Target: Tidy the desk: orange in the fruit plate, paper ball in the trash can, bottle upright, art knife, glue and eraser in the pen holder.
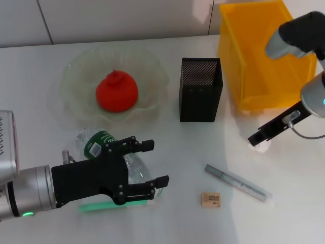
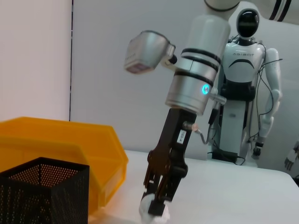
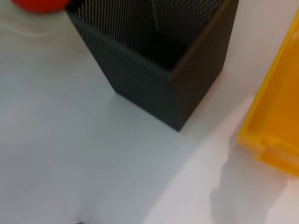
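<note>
The orange (image 1: 117,91) lies in the pale-green fruit plate (image 1: 71,71). A clear bottle (image 1: 94,142) lies on its side at the desk's front left. My left gripper (image 1: 154,162) hovers open over the bottle's body, one finger on each side. The black mesh pen holder (image 1: 200,89) stands mid-desk, with the yellow trash can (image 1: 264,56) to its right. In front of the bin my right gripper (image 2: 156,200) is closing on the white paper ball (image 2: 154,212) at desk level. The grey art knife (image 1: 238,183) and beige eraser (image 1: 210,199) lie at the front right. I see no certain glue.
A green stick-like thing (image 1: 111,206) lies under my left gripper. The left wrist view shows the pen holder (image 2: 42,191) beside the trash can (image 2: 70,144), and a white humanoid robot (image 2: 243,88) beyond the desk. In the right wrist view the pen holder (image 3: 159,60) sits close below.
</note>
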`<action>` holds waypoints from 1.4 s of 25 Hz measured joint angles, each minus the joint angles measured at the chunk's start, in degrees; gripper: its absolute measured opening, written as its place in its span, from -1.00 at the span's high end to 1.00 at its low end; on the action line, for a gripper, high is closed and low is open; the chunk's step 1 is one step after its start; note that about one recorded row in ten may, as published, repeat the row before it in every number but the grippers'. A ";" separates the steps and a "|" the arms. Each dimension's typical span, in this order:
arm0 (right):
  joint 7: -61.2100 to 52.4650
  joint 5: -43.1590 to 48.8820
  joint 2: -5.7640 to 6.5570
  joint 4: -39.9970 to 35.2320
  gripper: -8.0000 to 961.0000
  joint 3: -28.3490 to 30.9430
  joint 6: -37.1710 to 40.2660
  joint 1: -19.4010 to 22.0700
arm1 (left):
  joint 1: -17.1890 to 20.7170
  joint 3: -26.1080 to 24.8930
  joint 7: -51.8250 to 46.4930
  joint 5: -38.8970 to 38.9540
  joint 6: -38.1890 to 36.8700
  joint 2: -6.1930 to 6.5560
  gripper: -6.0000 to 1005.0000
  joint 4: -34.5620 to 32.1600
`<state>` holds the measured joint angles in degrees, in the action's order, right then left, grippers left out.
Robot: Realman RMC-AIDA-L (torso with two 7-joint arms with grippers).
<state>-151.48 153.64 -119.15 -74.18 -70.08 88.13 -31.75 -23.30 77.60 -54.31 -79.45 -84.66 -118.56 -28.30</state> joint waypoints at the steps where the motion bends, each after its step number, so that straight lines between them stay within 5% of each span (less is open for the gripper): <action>1: 0.00 0.00 0.00 0.00 0.13 0.00 0.00 0.00 | 0.00 0.00 0.00 0.00 0.00 0.00 -0.60 0.00; 5: -0.69 -0.90 -0.03 -13.32 0.18 4.42 6.26 2.30 | -0.32 0.00 0.00 0.16 -0.04 0.00 -0.60 -0.06; 13: 0.51 -1.30 0.76 -22.37 0.22 15.41 5.08 2.23 | -0.61 -0.32 0.00 0.27 -0.02 0.00 -0.59 -0.05; 19: 2.56 -1.40 1.71 -15.44 0.19 17.29 -4.11 -0.12 | -0.76 -0.47 -0.04 0.36 -0.19 -0.01 -0.59 -0.13; 25: 6.51 -1.32 2.23 0.40 0.15 16.92 -16.02 -5.18 | -0.79 -0.57 -0.35 0.36 -0.38 0.06 -0.59 -0.44; 35: 7.16 -0.01 2.24 4.90 -0.20 17.04 -17.38 -8.04 | -0.96 -0.52 -0.12 0.34 -0.53 0.09 -0.58 -0.39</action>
<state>-144.32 153.63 -116.91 -69.28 -53.04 70.75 -39.79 -24.26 77.08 -54.44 -79.10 -85.19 -118.47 -28.69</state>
